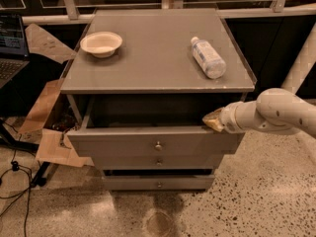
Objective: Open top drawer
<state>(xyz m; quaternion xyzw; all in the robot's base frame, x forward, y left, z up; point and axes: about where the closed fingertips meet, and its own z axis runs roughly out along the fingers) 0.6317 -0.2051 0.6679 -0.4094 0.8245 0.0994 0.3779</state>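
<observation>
- At the centre of the view stands a grey drawer cabinet (pixel 153 58), the landmark for all places below; its flat top serves as a shelf for two loose items.
- Top drawer (pixel 123 143): directly under the cabinet top, its front panel standing forward of the cabinet face, with a dark gap showing behind the panel. It appears partly open, so the task is judged under way but not finished.
- Robot arm (pixel 281 110): white, reaching in from the right of the cabinet at the height of the top drawer, probably so that it can pull along the drawer's line of travel.
- Cardboard sheets (pixel 47 107): leaning at the cabinet's left side, clear of the drawer's path.
- Middle drawer front (pixel 128 161) and lowest drawer front (pixel 158 182): beneath the top drawer, both set further back, the middle one apparently shut, the lowest slightly open.
- Plastic bottle (pixel 208 57): lying on its side on the right of the cabinet top.
- Bowl (pixel 101 43): upright on the left rear of the cabinet top.
- Gripper (pixel 213 120): tan-tipped, at the right end of the top drawer's upper edge; contact seems likely, as if hooking the panel instead of the knob. It is closed.
- Round metal knob (pixel 158 145): centre of the top drawer front, well left of the gripper and untouched.
</observation>
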